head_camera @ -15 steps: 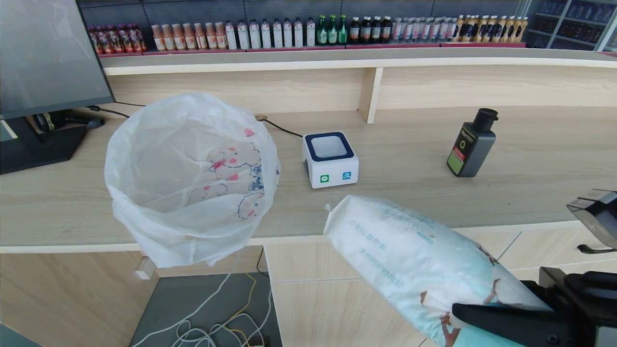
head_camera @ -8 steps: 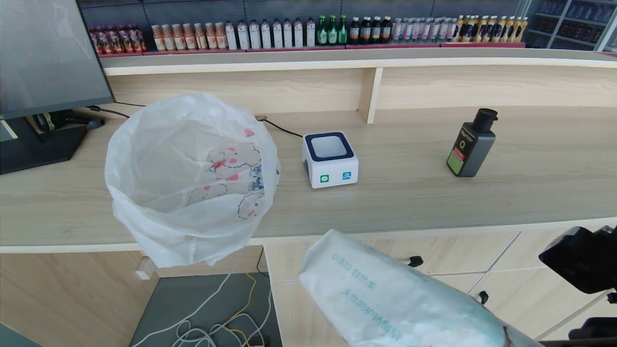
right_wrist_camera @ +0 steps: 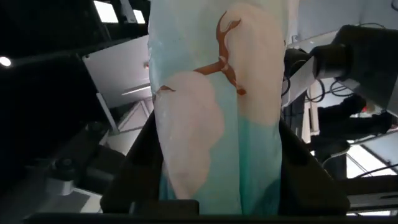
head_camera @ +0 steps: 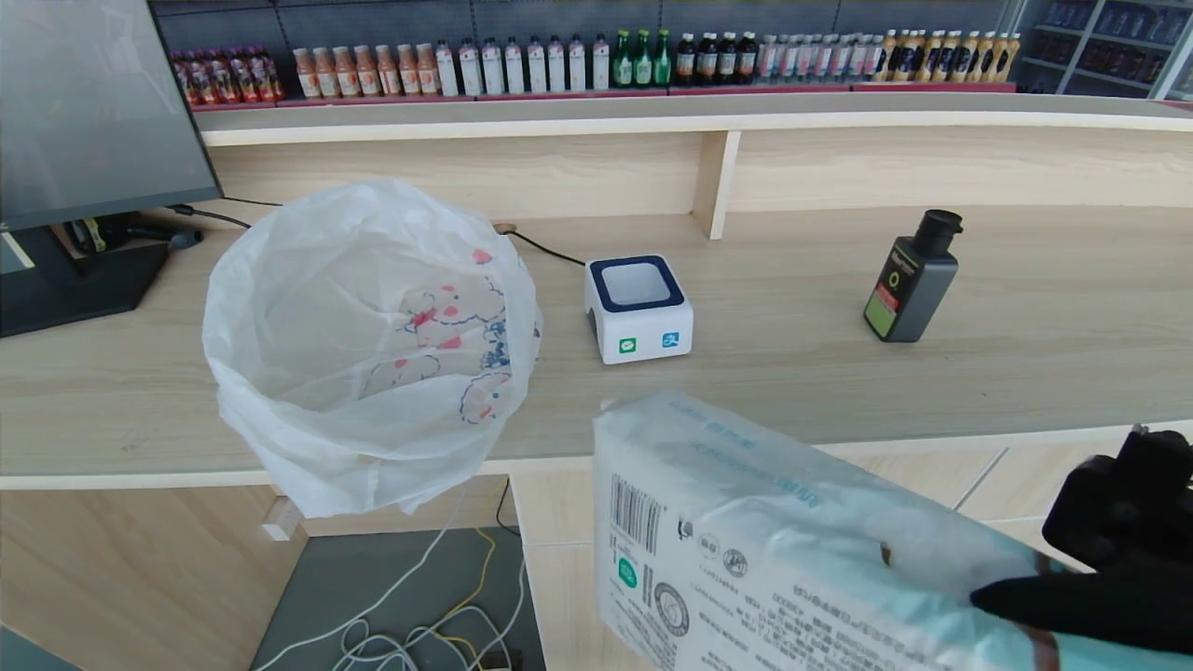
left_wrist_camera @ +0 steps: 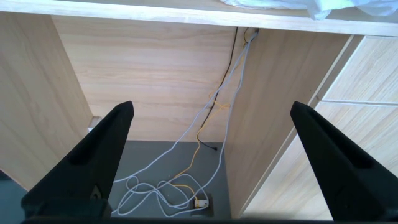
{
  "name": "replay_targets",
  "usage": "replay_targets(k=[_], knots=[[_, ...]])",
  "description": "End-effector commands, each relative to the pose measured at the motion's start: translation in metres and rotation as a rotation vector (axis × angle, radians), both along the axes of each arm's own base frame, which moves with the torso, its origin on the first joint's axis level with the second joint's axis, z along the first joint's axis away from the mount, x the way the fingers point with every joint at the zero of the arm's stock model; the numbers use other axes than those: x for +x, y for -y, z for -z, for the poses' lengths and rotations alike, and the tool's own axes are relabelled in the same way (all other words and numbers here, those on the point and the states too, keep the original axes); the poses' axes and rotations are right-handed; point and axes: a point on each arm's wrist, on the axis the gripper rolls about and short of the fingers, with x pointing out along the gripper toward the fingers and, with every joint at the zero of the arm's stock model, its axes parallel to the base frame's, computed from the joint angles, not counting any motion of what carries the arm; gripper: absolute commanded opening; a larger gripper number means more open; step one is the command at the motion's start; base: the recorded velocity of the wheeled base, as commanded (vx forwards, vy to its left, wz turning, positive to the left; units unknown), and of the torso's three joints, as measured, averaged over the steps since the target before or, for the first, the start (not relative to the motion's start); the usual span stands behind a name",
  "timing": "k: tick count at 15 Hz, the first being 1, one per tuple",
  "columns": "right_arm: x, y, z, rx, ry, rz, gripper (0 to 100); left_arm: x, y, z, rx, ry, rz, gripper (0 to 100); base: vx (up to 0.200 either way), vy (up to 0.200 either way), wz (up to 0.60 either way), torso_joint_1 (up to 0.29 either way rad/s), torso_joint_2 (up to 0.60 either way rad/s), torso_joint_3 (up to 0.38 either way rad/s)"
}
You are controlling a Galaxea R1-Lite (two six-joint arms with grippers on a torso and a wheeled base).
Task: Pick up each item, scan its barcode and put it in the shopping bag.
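The right gripper [head_camera: 1044, 608] is positioned nearest the robot, forward of the desk's front edge, and its black fingers [right_wrist_camera: 140, 158] are clamped on one end of a soft white and pale-teal plastic pack [head_camera: 792, 550]. The pack is held in the air, off the desk [head_camera: 792, 373]. Its barcode face is turned upward, and its far end reaches over the front edge, in line with the scanner. The left gripper [left_wrist_camera: 208, 165] is held in front of the front edge with its fingers wide apart and nothing between them, facing the cabinet front and loose white and yellow cables [left_wrist_camera: 186, 186] on the floor. A translucent white plastic shopping bag [head_camera: 373, 345] with a cartoon print stands open-mouthed on the left part of the desk and overhangs the front edge. A white cube scanner [head_camera: 639, 308] with a dark-blue-framed window sits mid-desk, near the bag and apart from it. A stretch of wood surface separates the scanner from an upright dark grey bottle [head_camera: 911, 280] with a black cap on the right. A dark monitor [head_camera: 93, 102] occupies the far left corner. Behind the raised back ledge stands a shelf of drinks bottles [head_camera: 596, 61].
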Motion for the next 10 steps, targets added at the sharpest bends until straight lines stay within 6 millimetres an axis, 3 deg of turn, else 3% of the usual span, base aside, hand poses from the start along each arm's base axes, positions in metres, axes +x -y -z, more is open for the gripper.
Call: replay_targets(k=[1,4,7,10], knots=[[0.002,-0.002,-0.003,0.022,-0.033,-0.013,0,0.000,0.000,0.000,0.000,0.000,0.001,100,0.000,0.000,0.00,0.000,0.00,0.000],[0.004,-0.004,0.002,0.016,-0.111,-0.052,0,0.000,0.000,0.000,0.000,0.000,-0.001,100,0.000,0.000,0.00,0.000,0.00,0.000],[0.010,0.002,-0.012,0.176,-0.273,-0.014,0,0.000,0.000,0.000,0.000,0.000,0.001,100,0.000,0.000,0.00,0.000,0.00,0.000],[0.005,0.009,-0.010,0.251,-0.368,-0.049,0,0.000,0.000,0.000,0.000,0.000,-0.001,100,0.000,0.000,0.00,0.000,0.00,0.000]])
